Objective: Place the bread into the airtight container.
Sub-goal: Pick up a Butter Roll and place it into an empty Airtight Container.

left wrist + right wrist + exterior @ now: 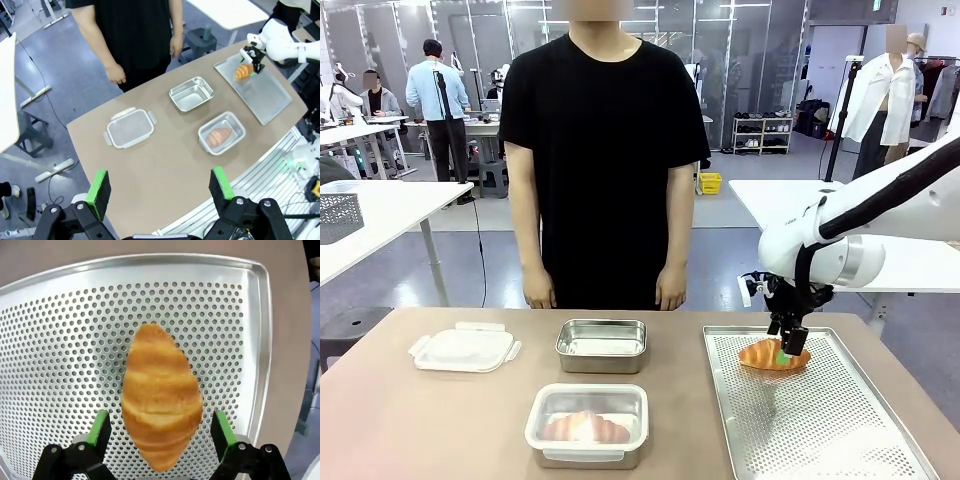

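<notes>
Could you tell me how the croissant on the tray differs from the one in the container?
The croissant on the tray lies in the open on the perforated tray; the croissant in the container sits inside the white-rimmed container. The tray one has the right gripper open astride it; the other has no gripper near it. Both are golden-brown and of similar shape.

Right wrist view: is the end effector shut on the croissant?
No, the right end effector is open, pads clear either side of the croissant.
</notes>
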You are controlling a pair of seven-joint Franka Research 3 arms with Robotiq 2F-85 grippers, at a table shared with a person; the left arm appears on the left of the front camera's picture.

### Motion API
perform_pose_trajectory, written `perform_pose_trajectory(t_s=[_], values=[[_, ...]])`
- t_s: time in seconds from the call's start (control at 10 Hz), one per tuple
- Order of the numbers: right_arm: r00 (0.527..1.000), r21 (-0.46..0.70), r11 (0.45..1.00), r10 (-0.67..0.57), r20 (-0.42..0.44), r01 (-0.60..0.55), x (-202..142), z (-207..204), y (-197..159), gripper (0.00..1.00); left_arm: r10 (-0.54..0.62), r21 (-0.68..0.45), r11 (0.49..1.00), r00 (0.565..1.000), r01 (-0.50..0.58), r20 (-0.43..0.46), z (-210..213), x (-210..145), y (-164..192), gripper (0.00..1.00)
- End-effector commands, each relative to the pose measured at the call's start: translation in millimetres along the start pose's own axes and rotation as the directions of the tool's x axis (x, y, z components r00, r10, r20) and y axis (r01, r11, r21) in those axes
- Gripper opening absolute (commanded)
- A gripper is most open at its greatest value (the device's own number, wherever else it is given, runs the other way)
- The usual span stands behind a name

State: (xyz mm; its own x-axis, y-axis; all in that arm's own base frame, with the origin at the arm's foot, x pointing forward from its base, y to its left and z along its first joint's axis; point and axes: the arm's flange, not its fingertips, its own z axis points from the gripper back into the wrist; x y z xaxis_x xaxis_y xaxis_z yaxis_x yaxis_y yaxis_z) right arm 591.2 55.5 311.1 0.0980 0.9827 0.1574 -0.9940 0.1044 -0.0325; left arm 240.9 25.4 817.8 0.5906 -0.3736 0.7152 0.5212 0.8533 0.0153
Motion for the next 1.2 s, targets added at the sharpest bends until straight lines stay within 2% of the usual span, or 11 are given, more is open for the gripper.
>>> perform_pose_trajectory(t_s=[0.0, 0.2, 0.3, 0.6, 0.7, 1.1], values=[[0.999, 0.013, 1.000, -0.016, -0.042, 0.017, 8.9, -8.4, -7.8, 1.00, -0.004, -0.005, 1.000, 1.000, 0.004, 0.002, 0.5, 0.7, -0.6, 1.00], [0.998, 0.041, 0.999, -0.018, -0.055, 0.020, 11.2, -20.3, -7.5, 1.00, -0.004, -0.005, 1.000, 1.000, 0.004, 0.002, 0.5, 0.7, -0.6, 1.00], [0.998, 0.047, 0.999, -0.019, -0.065, 0.022, 9.9, -22.3, -6.6, 0.97, -0.004, -0.005, 1.000, 1.000, 0.004, 0.002, 0.5, 0.7, -0.6, 1.00], [0.997, 0.040, 0.999, -0.012, -0.072, 0.015, 8.0, -21.4, -0.4, 0.66, -0.004, -0.005, 1.000, 1.000, 0.004, 0.002, 0.5, 0.7, -0.6, 1.00], [0.998, 0.036, 0.999, -0.020, -0.060, 0.022, 9.1, -15.2, 1.9, 0.59, -0.004, -0.005, 1.000, 1.000, 0.004, 0.002, 0.5, 0.7, -0.6, 1.00], [0.998, -0.015, 1.000, -0.013, -0.055, 0.012, 44.8, 39.7, 22.4, 0.59, -0.004, -0.005, 1.000, 1.000, 0.004, 0.002, 0.5, 0.7, -0.6, 1.00]])
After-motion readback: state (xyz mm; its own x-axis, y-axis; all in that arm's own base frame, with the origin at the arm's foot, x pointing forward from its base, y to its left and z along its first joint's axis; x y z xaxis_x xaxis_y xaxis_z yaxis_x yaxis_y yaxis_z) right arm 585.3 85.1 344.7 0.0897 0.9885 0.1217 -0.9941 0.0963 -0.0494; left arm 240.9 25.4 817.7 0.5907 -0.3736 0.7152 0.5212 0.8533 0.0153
